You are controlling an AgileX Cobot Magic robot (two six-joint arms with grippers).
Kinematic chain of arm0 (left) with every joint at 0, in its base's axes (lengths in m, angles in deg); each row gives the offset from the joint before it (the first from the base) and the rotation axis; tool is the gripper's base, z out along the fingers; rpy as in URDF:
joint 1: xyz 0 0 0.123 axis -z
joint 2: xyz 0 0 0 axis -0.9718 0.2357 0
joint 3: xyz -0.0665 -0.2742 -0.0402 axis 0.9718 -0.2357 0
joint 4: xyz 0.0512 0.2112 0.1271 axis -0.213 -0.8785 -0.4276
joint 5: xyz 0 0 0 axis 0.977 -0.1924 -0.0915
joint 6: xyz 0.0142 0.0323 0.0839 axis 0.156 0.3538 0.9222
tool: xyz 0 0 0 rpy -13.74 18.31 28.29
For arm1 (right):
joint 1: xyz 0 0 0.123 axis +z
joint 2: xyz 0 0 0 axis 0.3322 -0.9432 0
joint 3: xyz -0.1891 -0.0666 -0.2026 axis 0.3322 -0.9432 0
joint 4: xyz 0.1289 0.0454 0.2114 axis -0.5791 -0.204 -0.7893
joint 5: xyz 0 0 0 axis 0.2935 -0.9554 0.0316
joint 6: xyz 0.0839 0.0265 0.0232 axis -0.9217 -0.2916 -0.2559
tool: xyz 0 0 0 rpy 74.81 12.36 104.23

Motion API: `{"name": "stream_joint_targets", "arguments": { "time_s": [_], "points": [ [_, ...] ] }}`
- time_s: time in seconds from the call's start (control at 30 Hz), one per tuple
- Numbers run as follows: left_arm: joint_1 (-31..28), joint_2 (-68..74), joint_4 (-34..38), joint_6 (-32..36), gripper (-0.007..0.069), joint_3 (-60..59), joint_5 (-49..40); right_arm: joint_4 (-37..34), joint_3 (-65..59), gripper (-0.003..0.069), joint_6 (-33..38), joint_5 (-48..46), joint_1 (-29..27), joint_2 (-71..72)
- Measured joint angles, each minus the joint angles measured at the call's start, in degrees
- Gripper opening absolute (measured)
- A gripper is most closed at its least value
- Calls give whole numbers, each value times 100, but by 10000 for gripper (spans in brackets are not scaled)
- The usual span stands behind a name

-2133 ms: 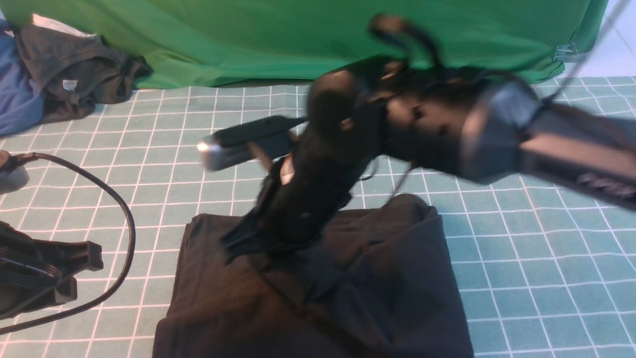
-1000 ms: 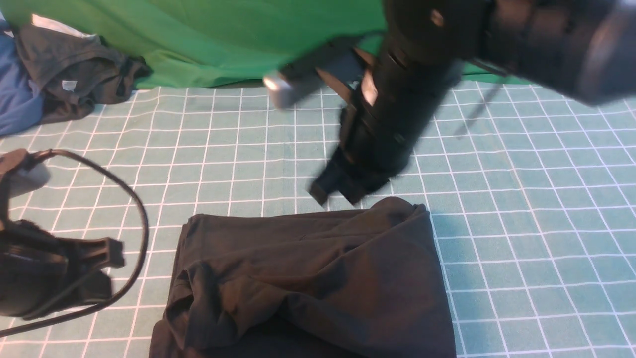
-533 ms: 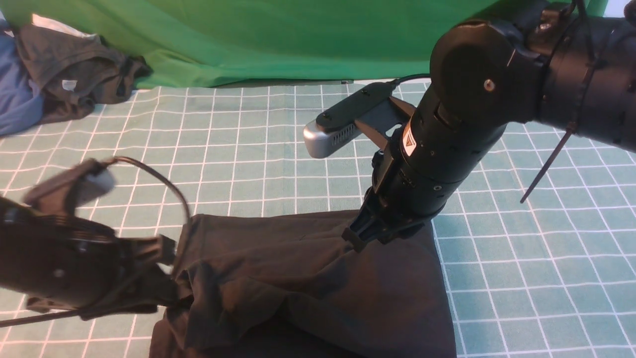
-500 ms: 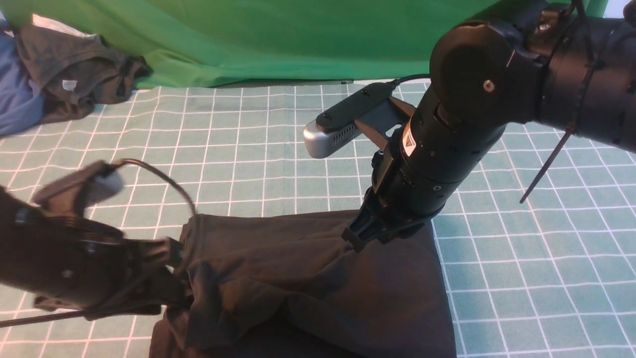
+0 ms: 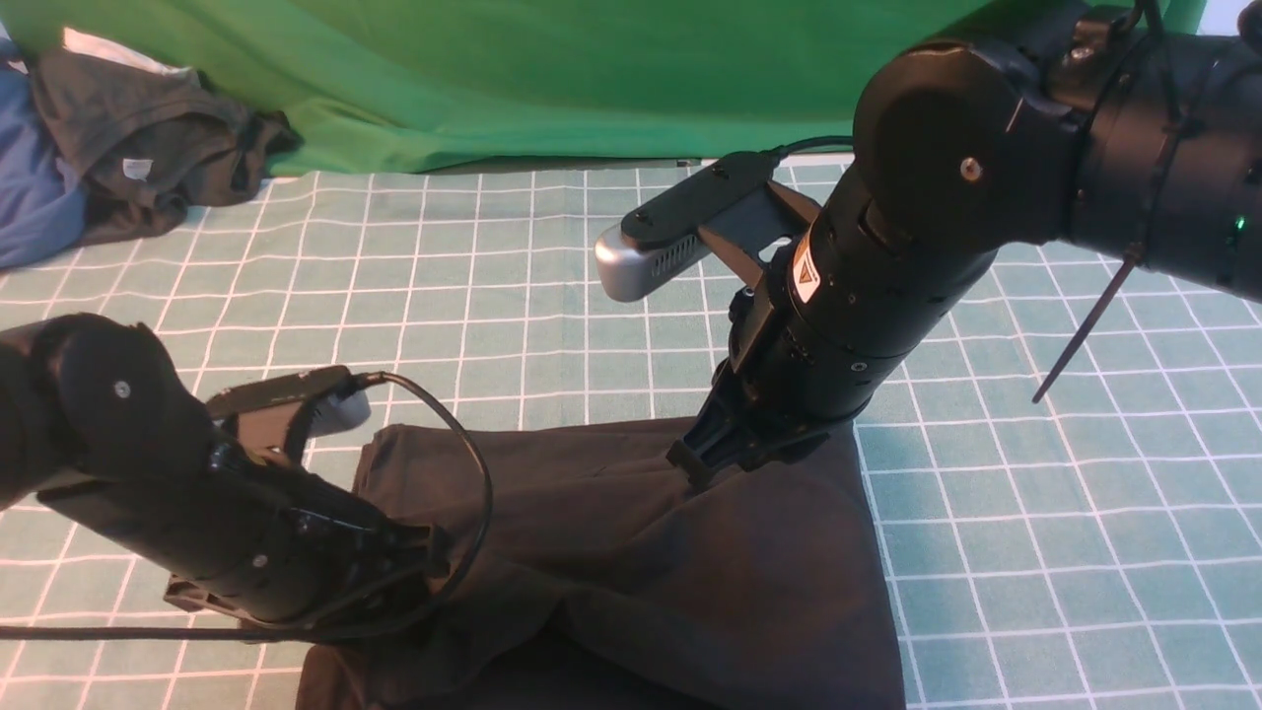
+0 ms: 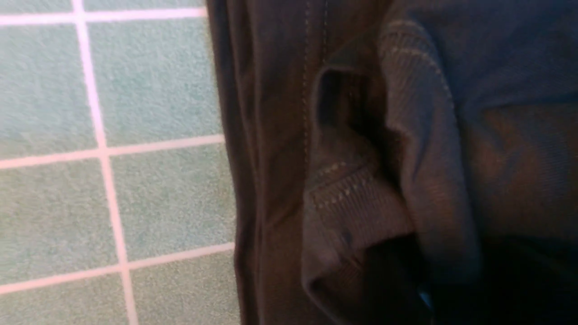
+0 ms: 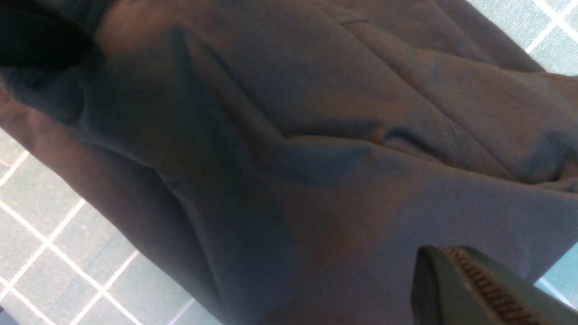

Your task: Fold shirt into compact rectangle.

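Note:
The black shirt (image 5: 690, 572) lies folded into a rough, rumpled rectangle at the near centre of the table. My right gripper (image 5: 690, 461) comes down from the upper right, and its tip hangs above the shirt. In the right wrist view its fingers (image 7: 451, 280) lie pressed together over the cloth (image 7: 316, 135) with nothing between them. My left gripper (image 5: 429, 557) lies low on the shirt's left part. In the left wrist view a stitched, ribbed fold of the shirt (image 6: 352, 194) lies in the right part of the frame and the jaws are lost in the dark.
A teal checked tablecloth (image 5: 1035, 493) covers the table. A big green cloth (image 5: 592, 79) hangs along the back. A dark grey-brown garment (image 5: 148, 138) and a blue cloth (image 5: 30, 197) lie at the far left. The left arm's cable (image 5: 483, 503) loops over the shirt.
My left arm has swung in from the left edge onto the shirt's left side. My right gripper has risen and moved right over the shirt, and is now still.

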Motion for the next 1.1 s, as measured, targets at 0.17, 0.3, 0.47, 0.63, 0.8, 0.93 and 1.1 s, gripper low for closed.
{"name": "stream_joint_targets", "arguments": {
  "time_s": [0.17,0.3,0.47,0.63,0.8,0.93,1.1],
  "points": [
    [0,-22,-47,272,29,38,-104,-39,0,15,0,0,0,0],
    [0,-223,-467,324,11,188,-366,-53,0,15,0,-5,0,0],
    [0,-494,-861,333,11,269,-519,-82,0,15,0,-5,0,0],
    [0,-516,-1199,462,12,277,-737,-92,0,18,12,-5,0,0],
    [0,-516,-1256,559,16,277,-749,-92,0,18,18,-5,0,0],
    [0,-516,-1320,599,97,277,-775,-92,0,19,129,-5,0,0],
    [0,-544,-1610,599,283,333,-948,-92,0,21,173,-5,0,0]
  ]
}}
